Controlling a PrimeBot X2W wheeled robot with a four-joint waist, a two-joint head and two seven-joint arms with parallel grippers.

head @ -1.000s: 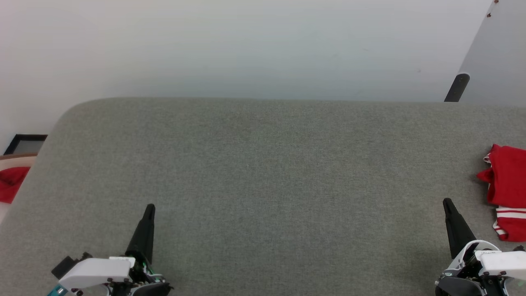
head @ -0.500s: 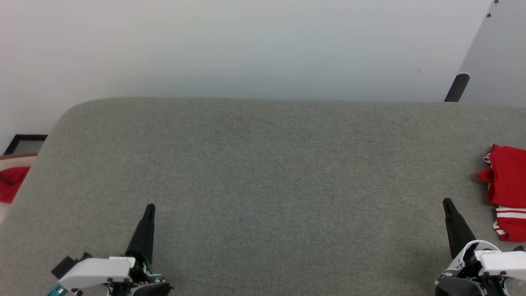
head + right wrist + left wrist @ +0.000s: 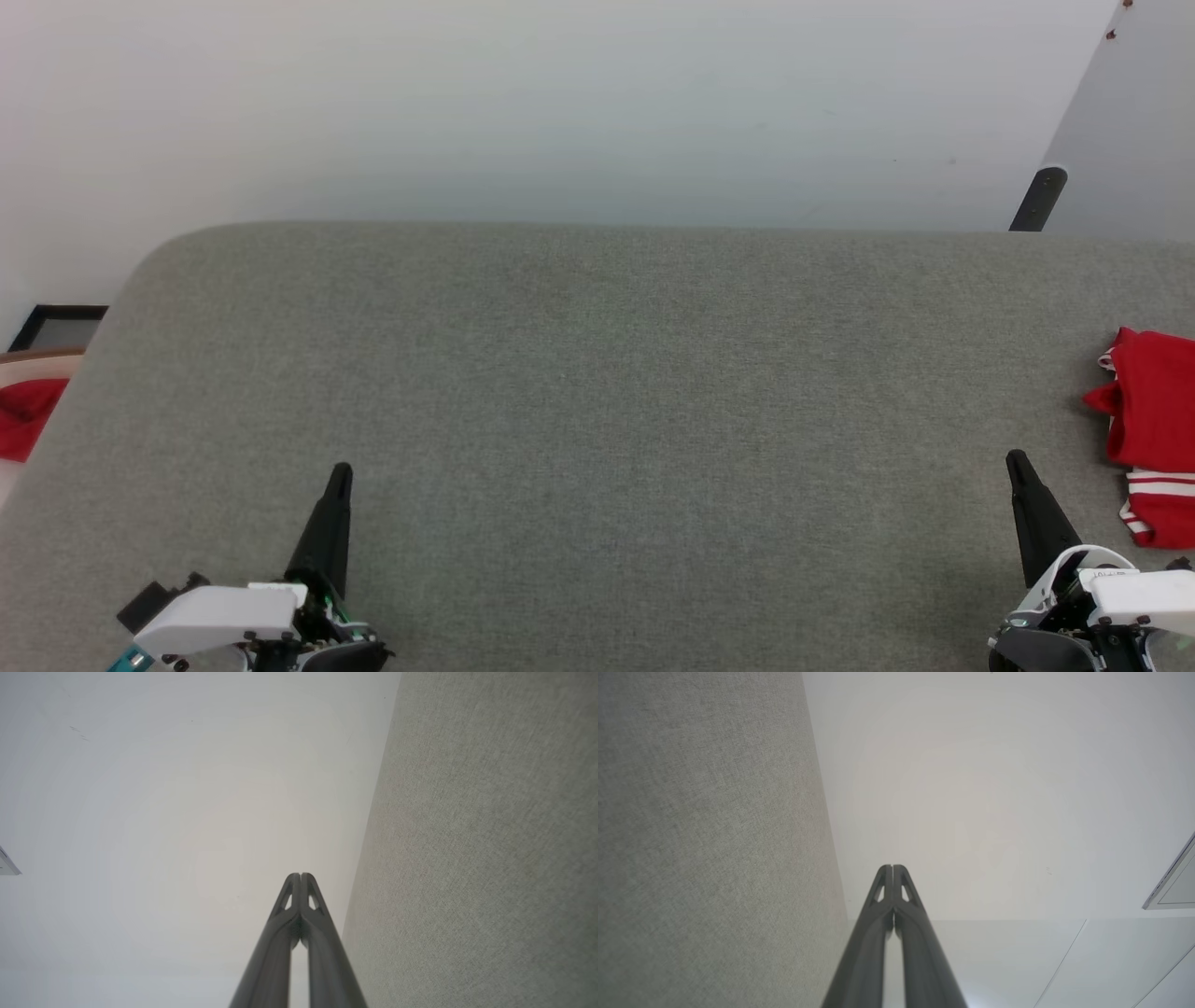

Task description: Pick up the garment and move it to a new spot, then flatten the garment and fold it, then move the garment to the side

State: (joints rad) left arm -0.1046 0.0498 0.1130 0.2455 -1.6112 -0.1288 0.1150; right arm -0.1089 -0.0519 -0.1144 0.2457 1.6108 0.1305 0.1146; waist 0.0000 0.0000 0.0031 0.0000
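At the right edge of the head view, the garment lies on the bench, a soft red bundle with red-and-white striped trim at its lower end. The frame cuts it off, so it seems folded, though I cannot be sure. The bench is covered in grey, felt-like woven fabric, with a rounded corner at the upper left.

At the lower left the left end effector rises from its white housing. At the lower right the right end effector stands near the garment but apart from it. Each has its two dark, tapered fingers pressed together on nothing, tips meeting in both wrist views.

Beyond the bench's left edge lie a small red cloth and a black frame. A dark post slants at the upper right beside a pale panel.
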